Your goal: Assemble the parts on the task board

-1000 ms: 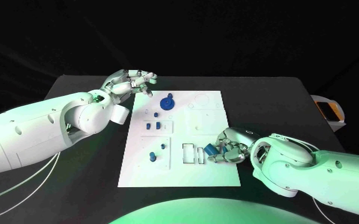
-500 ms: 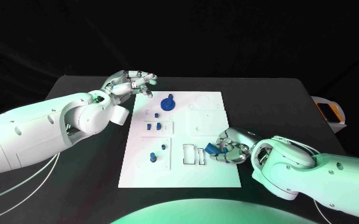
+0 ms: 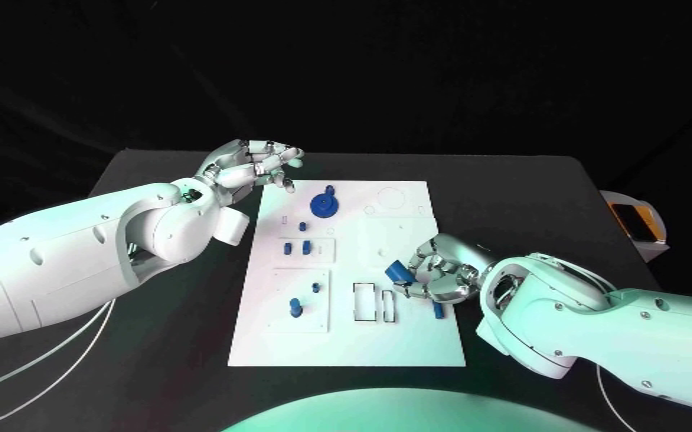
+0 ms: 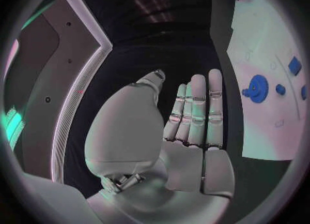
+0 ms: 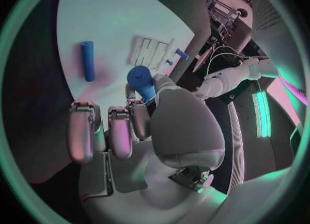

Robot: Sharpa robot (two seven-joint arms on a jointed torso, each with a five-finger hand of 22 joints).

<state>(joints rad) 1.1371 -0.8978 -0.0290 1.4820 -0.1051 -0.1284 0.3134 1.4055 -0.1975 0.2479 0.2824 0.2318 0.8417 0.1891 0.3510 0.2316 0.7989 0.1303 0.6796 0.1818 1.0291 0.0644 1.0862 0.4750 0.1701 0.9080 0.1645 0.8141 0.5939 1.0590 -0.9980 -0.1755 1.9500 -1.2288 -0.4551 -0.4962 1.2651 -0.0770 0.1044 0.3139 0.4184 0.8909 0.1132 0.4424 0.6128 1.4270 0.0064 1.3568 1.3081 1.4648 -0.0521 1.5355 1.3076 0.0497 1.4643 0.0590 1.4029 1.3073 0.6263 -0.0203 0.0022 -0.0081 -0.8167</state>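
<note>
Nearest, a blue part [image 3: 397,269] is pinched by the right hand [image 3: 433,274] over the right edge of the white task board [image 3: 411,342], just beside two slots [image 3: 372,302] — one loose blue cylinder [image 5: 87,60] is seen lying on the board in the right wrist view. Farther off, one blue gear [image 3: 325,202] is seen on the board's far part. Farthest, the left hand [image 3: 254,165] is held over the black table [image 3: 534,192] off the board's far left corner — its fingers extended and apart, nothing grasped.
</note>
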